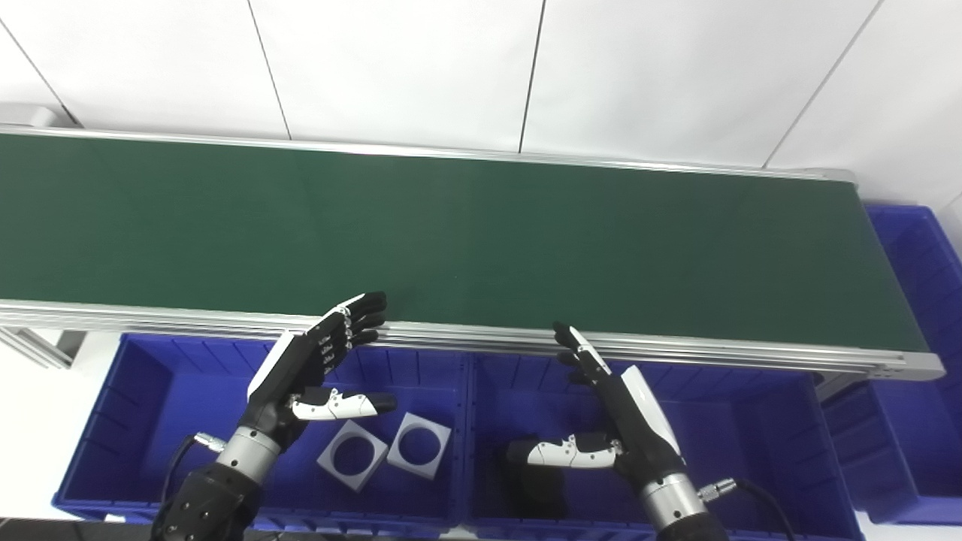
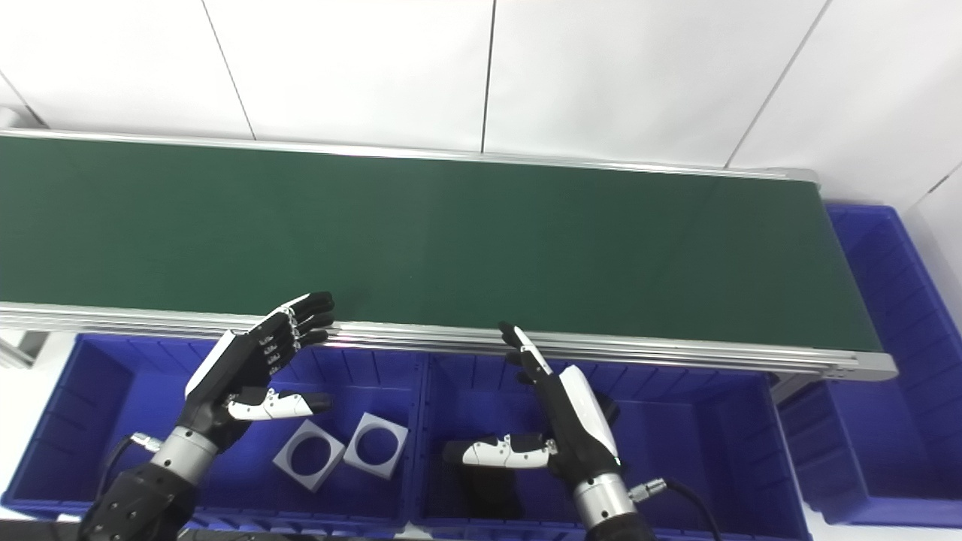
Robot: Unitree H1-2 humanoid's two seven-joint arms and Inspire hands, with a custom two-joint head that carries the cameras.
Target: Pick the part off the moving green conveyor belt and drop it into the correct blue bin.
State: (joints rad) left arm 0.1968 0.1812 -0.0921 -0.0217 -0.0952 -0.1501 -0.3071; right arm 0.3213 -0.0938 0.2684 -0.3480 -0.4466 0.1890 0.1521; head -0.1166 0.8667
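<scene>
The green conveyor belt (image 1: 466,233) runs across the view and carries no part. My left hand (image 1: 319,368) is open and empty, held above the left blue bin (image 1: 143,391), its fingertips at the belt's near rail. My right hand (image 1: 609,409) is open and empty above the middle blue bin (image 1: 751,428), just below the rail. Two grey square parts with round holes (image 1: 352,454) (image 1: 418,445) lie in the left bin. A dark part (image 1: 537,481) lies in the middle bin under my right thumb, partly hidden.
A third blue bin (image 1: 921,300) stands at the belt's right end. The belt's aluminium rail (image 1: 481,338) runs between the hands and the belt. White wall panels stand behind the conveyor.
</scene>
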